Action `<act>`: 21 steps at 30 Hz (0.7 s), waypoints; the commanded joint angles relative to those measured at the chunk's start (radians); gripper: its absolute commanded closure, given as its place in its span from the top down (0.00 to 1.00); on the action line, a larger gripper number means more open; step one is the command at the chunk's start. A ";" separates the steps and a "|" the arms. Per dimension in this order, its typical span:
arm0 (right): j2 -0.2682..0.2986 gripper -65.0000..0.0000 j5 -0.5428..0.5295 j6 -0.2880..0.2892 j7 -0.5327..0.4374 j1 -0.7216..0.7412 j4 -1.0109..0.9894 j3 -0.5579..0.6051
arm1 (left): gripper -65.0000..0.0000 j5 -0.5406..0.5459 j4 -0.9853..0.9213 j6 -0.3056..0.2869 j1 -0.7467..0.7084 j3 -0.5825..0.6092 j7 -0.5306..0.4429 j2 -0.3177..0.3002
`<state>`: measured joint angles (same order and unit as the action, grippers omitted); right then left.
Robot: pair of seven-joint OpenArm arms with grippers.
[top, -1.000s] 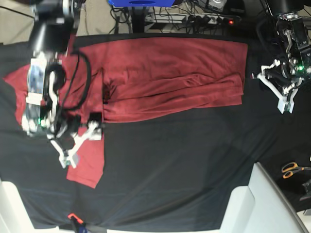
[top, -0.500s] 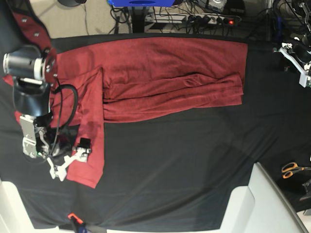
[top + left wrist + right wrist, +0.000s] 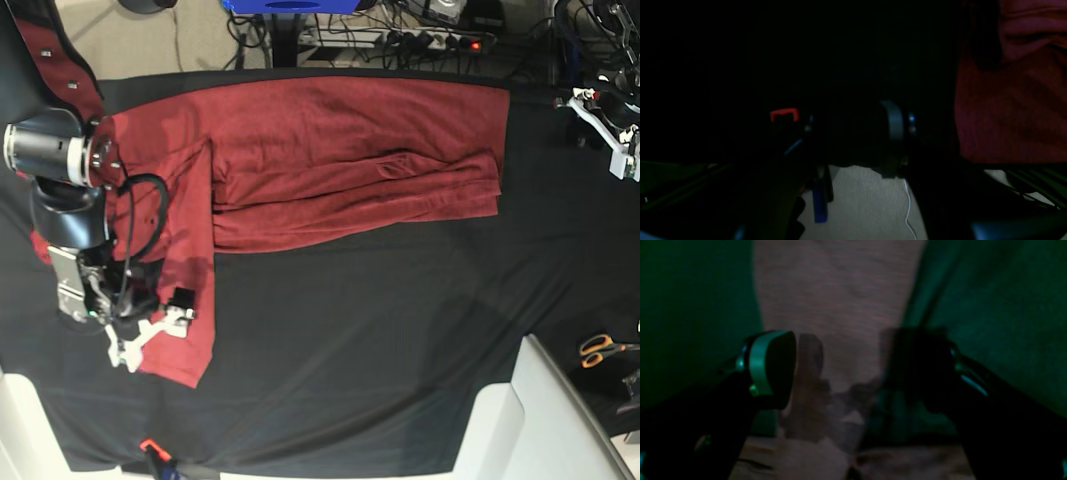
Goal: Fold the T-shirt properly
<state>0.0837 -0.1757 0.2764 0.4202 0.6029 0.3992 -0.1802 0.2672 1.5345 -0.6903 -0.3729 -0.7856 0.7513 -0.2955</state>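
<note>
The maroon T-shirt (image 3: pixel 350 150) lies spread across the back of the black table cloth (image 3: pixel 380 340), its body folded lengthwise. One long sleeve (image 3: pixel 190 300) runs down toward the front left. My right gripper (image 3: pixel 152 330) is open low over that sleeve's end, one finger on either side. In the right wrist view the fingers (image 3: pixel 773 366) straddle the pale-looking sleeve (image 3: pixel 840 306) with nothing pinched in my right gripper (image 3: pixel 846 370). My left gripper (image 3: pixel 605 130) hangs at the far right edge, away from the shirt, jaws apart and empty. The dark left wrist view shows a shirt edge (image 3: pixel 1007 106).
Orange-handled scissors (image 3: pixel 600 348) lie at the right edge. A white bin (image 3: pixel 530 420) stands at the front right. Cables and a power strip (image 3: pixel 420 40) run behind the table. A small orange clip (image 3: pixel 150 446) sits at the front left edge.
My right arm has travelled down the sleeve to its lower end, gripper still open. My left arm has pulled back up and right, still over the table.
</note>
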 commanded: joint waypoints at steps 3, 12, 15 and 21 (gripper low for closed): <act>-0.025 0.60 -0.009 0.016 0.026 0.016 0.004 0.005 | 0.34 0.005 0.013 -0.008 0.001 -0.008 -0.014 -0.020; -0.023 0.00 -0.009 0.016 0.026 0.016 0.005 -0.002 | 0.34 0.004 0.013 -0.008 0.001 -0.008 -0.014 -0.020; -0.023 0.01 -0.009 0.016 0.026 0.016 0.008 -0.002 | 0.34 0.007 0.013 -0.008 0.002 -0.008 -0.014 -0.020; -0.034 0.00 -0.009 0.016 0.081 -0.084 0.231 0.005 | 0.34 0.004 0.013 -0.008 0.002 -0.007 -0.014 -0.020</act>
<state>0.0452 -0.1780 0.2806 0.5129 0.4889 0.6121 -0.1783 0.2623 1.5333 -0.6903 -0.3695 -0.7845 0.7513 -0.2958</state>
